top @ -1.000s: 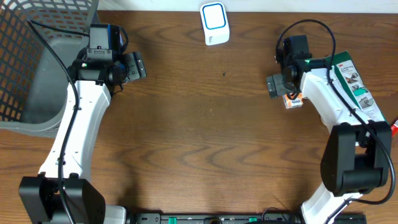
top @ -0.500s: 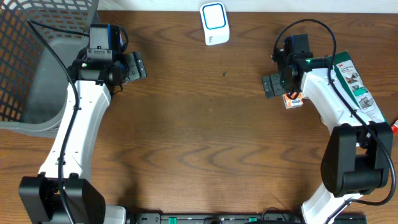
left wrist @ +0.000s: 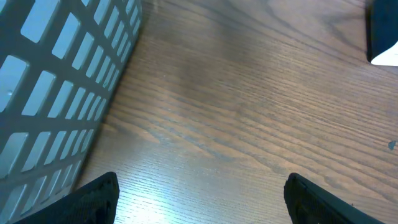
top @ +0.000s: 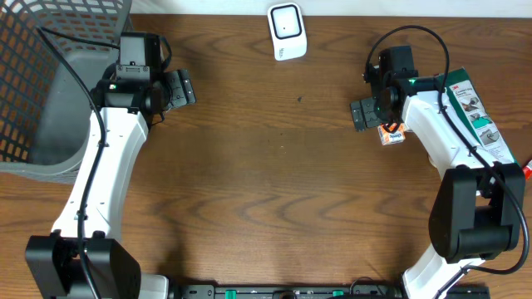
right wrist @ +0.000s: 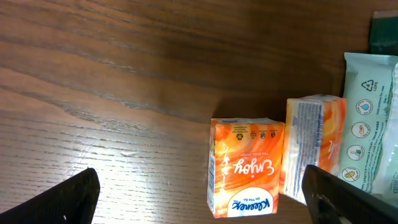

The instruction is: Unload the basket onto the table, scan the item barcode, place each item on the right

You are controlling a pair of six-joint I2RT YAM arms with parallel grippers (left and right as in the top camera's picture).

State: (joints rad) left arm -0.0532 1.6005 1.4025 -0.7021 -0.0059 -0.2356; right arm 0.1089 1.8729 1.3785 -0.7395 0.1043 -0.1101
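1. Right now your right gripper point(right wrist: 202, 208) has its fingers spread wide with nothing between them. It hangs over bare wood of the table point(top: 274, 183), just beside the orange tissue pack point(right wrist: 245, 167), on the side nearer the table's middle.
2. You will find that orange tissue pack lying flat on the right side of the table with its printed face up. From overhead, your right arm partly hides it.
3. You can see a second orange pack point(right wrist: 314, 146) just beside the first, on the side farther from the middle. Only a thin line shows between them, so I cannot tell whether they touch.
4. You also have a pale green packet point(right wrist: 373, 124) lying next to that second pack, running out of the wrist camera's view.
5. Your left gripper point(left wrist: 202, 202) likewise has its fingers apart and carries nothing. It hangs over bare wood near the grey mesh basket point(left wrist: 56, 87), which sits at the far left corner.
6. Your white scanner point(top: 287, 31) stands at the far edge, about midway across the table. It is well apart from both grippers and from the orange tissue pack.
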